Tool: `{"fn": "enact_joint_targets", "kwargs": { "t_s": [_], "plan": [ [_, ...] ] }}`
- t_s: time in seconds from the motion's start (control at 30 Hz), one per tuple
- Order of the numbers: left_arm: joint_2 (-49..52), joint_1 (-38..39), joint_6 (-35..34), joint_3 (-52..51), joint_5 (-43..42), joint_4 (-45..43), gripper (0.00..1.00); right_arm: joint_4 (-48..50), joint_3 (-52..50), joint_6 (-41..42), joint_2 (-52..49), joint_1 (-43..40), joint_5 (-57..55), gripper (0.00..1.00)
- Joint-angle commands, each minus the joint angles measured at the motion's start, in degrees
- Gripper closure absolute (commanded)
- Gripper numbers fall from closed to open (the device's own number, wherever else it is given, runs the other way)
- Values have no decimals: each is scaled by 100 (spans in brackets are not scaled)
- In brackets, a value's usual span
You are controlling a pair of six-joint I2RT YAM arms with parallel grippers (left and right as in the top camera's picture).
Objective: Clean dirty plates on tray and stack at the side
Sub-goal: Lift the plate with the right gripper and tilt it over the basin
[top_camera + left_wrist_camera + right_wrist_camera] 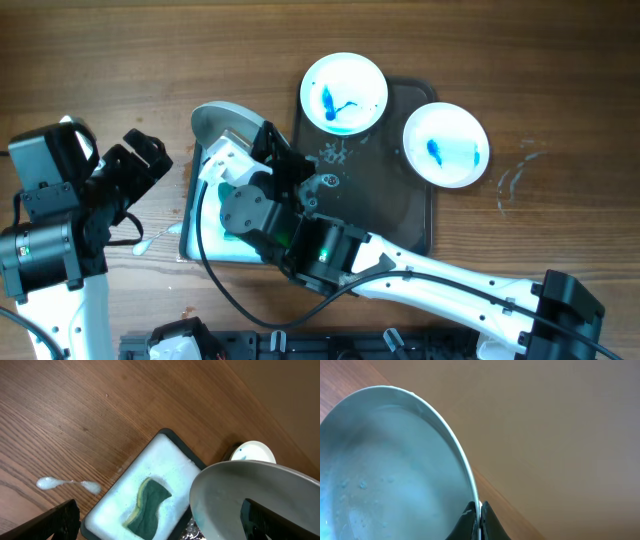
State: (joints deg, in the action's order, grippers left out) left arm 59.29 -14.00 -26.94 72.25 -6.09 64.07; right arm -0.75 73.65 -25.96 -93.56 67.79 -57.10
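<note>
A warm-brown wood-grain bench (120, 60) carries smooth, glossy white plates (365, 72), a dark grey tray (395, 215) with a wet sheen, and a coarse teal sponge (152, 502) in suds.

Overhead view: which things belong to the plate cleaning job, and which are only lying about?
Job: back smeared plate; right smeared plate; dark tray; held plate in the right gripper; sponge; sponge tray.
Lying about: foam splash on the table; pale smears.
</note>
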Motion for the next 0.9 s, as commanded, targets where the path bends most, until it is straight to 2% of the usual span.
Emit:
{"fn": "enact_joint_targets", "kwargs": {
  "t_s": [0.0,0.03,0.1,0.2,0.87],
  "plan": [
    [-4,-37,-52,57,-90,-11,0,133,111,22,-42,-24,-192,96],
    [-4,-37,-52,57,-90,-11,0,83,111,-144,-42,-26,-256,96],
    [-4,-37,-52,57,-90,-11,0,68,111,417,-44,-24,-234,96],
    [-4,-37,-52,57,-90,-11,0,-13,109,463,-46,-24,-203,96],
    [-4,-37,-52,57,-90,-11,0,74,107,323,-48,-59,-7,96]
  ]
}}
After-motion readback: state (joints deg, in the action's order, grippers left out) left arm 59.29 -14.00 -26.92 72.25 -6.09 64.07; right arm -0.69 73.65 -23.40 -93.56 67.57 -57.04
